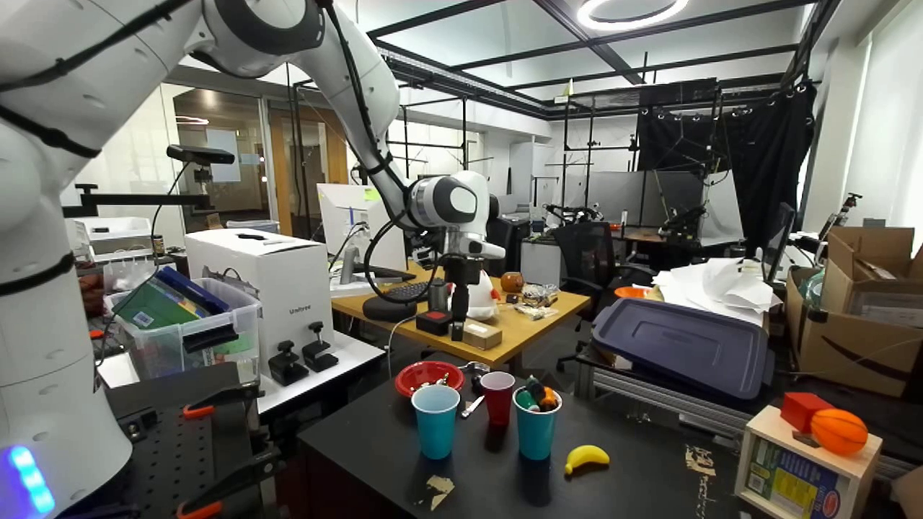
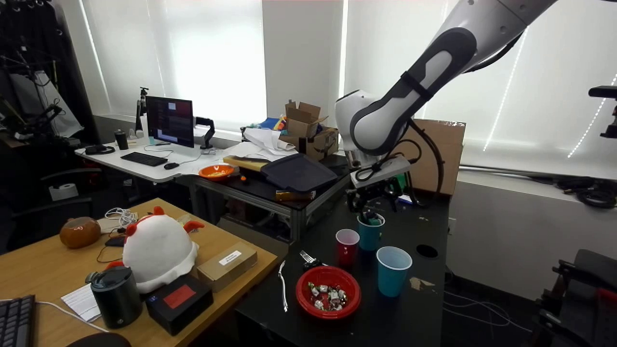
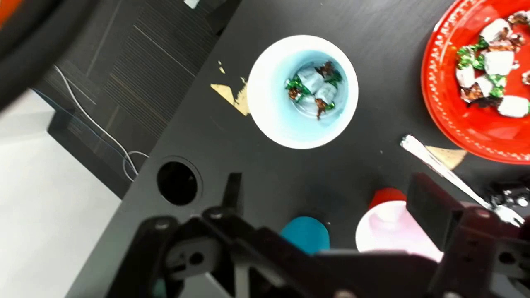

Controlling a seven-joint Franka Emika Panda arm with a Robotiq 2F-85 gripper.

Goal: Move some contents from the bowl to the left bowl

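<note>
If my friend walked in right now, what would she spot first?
Probably the big white arm stretched over the black table. Next, maybe the red bowl of shiny wrapped candies on that same table. Then I'd guess the white plush, sitting on the wooden desk nearby.

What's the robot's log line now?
gripper: open, holding nothing; red bowl: wrapped candies; blue cup beside bowl: wrapped candies; red cup: upright
</note>
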